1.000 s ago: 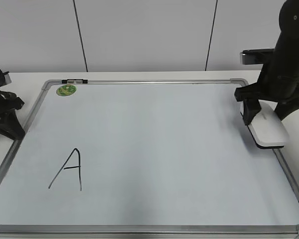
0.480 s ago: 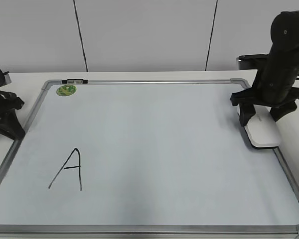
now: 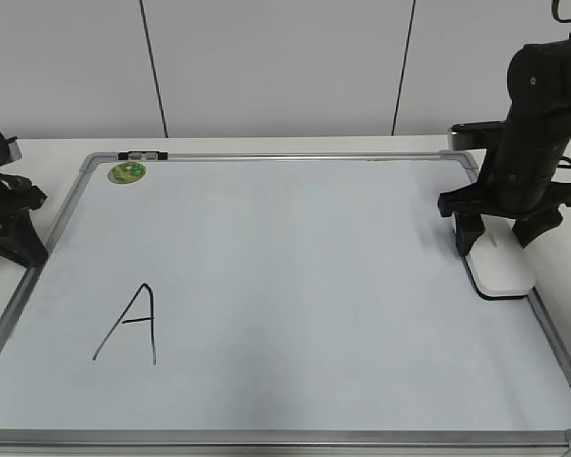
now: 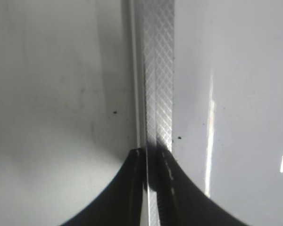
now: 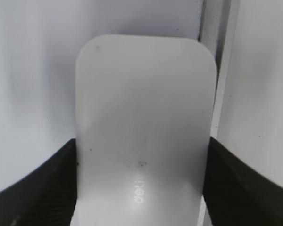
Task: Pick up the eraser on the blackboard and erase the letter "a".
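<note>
My right gripper [image 3: 496,231] stands at the right edge of the board [image 3: 295,286], with one finger on each long side of the eraser [image 3: 500,267]. In my right wrist view the two dark fingers [image 5: 42,186] sit against both sides of the eraser [image 5: 141,132], so I am clamped on it. The eraser is a flat white block with rounded corners and faint grey lettering on its top. It lies across the silver frame [image 5: 217,94] of the board, close to the upper right corner; I cannot tell whether it rests on the surface or is a touch above it. My left gripper [image 3: 9,214] is off the left edge of the board, beside the frame, over the desk [image 3: 38,148]. In my left wrist view its dark fingers [image 4: 132,188] meet at the bottom of the picture with only a thin line between them over the ribbed metal frame [image 4: 158,70], so they are together and hold nothing. On the board, well apart from the eraser and toward the lower left, a large angular capital letter [image 3: 128,324] is drawn in black marker. A small round green sticker [image 3: 127,172] sits at the upper left corner of the board. I see no small cursive letter anywhere on the white surface.
</note>
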### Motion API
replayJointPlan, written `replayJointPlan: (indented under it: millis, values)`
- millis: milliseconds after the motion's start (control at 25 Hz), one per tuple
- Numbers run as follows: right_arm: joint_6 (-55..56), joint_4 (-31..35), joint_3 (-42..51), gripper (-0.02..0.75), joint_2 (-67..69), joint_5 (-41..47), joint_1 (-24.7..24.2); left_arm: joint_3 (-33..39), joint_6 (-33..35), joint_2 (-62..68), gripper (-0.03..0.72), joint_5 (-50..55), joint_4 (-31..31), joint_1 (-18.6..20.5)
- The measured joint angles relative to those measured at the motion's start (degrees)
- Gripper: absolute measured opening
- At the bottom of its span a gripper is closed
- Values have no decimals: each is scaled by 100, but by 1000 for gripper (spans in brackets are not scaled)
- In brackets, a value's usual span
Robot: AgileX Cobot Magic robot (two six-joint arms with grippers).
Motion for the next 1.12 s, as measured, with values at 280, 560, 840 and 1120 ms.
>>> replayJointPlan:
  millis: [280,560,840,1120]
  values:
    - [0,0,0,610,3,0,0,0,0,0,45,0,0,0]
    - [0,-109,-259,621,3,475,0,0,0,0,92,-22,0,0]
    - [-155,-189,-891,611,3,1015,0,0,10,0,325,-140,76,0]
    - [-425,-73,-1255,596,-108,1258,0,22,10,-342,531,-302,65,0]
